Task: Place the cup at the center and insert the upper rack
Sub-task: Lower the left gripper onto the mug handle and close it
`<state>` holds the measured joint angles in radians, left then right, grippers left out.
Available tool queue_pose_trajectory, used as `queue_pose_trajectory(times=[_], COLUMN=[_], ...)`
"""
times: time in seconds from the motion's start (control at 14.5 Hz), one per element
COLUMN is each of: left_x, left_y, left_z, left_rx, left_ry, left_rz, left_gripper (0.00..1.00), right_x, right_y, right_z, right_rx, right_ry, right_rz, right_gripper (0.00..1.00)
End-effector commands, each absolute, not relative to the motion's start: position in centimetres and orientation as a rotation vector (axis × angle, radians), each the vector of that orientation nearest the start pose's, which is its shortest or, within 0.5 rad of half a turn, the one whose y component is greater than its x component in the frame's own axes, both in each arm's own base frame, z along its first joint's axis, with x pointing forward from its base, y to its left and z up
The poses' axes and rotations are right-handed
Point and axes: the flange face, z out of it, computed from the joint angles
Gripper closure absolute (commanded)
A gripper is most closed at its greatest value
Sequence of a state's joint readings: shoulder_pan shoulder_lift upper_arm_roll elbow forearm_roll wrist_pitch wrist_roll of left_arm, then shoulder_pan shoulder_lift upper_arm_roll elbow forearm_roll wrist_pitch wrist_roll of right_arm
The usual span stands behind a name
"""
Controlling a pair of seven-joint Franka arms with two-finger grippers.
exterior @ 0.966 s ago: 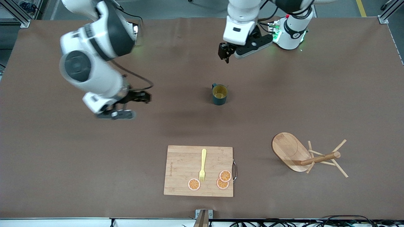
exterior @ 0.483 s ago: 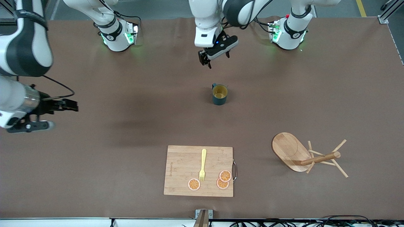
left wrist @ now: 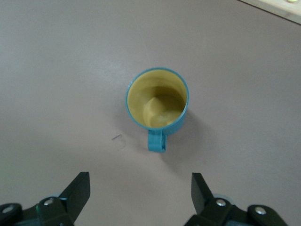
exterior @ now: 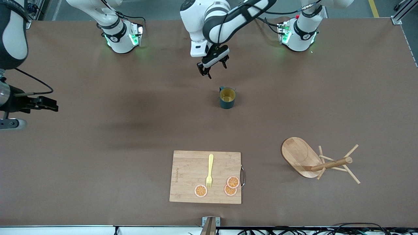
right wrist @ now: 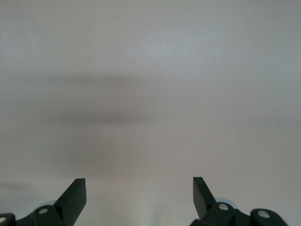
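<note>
We see the left gripper (exterior: 211,67) spread wide and empty above bare table at the cup's (exterior: 227,97) eleven o'clock, the right gripper (exterior: 49,106) likewise wide and empty, the rack (exterior: 318,161) toppled at the cup's four o'clock.

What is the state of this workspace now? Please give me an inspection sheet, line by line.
Surface: brown table, flat.
Job's things: cup upright mid-table, apart from both claws; mug tree lying tipped toward the robot's left side.
Clutter: cutting board nearer the front camera than the cup, carrying a yellow fork and three orange slices.
Grippers: left claw open above the table beside the cup; right claw open at the right arm's end.
Cables: black cable on the right arm.
Surroundings: grey floor and metal frames seen.
</note>
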<state>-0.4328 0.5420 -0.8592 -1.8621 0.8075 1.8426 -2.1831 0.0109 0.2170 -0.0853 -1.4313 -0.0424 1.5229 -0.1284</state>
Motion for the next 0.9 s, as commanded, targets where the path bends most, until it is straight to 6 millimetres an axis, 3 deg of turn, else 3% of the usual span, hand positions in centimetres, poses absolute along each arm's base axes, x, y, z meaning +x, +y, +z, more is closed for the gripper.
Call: queue_pose_trajectory(times=[0.0,0.34,0.41,0.83], left_x=[23.8,20.3,19.8,21.0], left_y=[-55.0,-53.8,-53.6,-52.8], left_z=[25.7,21.5,21.1,17.8], left_rx=[-2.750,-2.729,-2.729,-2.681], left_ry=[-0.713,-0.612,-0.609,-0.569], left_rz=[-0.642,-0.821,-0.856,-1.038], left_gripper=[0.05,0.06,0.07,0.22], right_x=[61.1,59.9,59.2,54.2], right_y=[-6.4,-6.3,-6.2,-5.5], right_z=[56.3,55.3,55.9,59.1], right_rx=[-3.171,-3.131,-3.130,-3.142], right_ry=[-0.028,-0.010,-0.012,-0.031], right_rz=[0.217,0.298,0.288,0.210], right_gripper=[0.00,0.00,0.00,0.00])
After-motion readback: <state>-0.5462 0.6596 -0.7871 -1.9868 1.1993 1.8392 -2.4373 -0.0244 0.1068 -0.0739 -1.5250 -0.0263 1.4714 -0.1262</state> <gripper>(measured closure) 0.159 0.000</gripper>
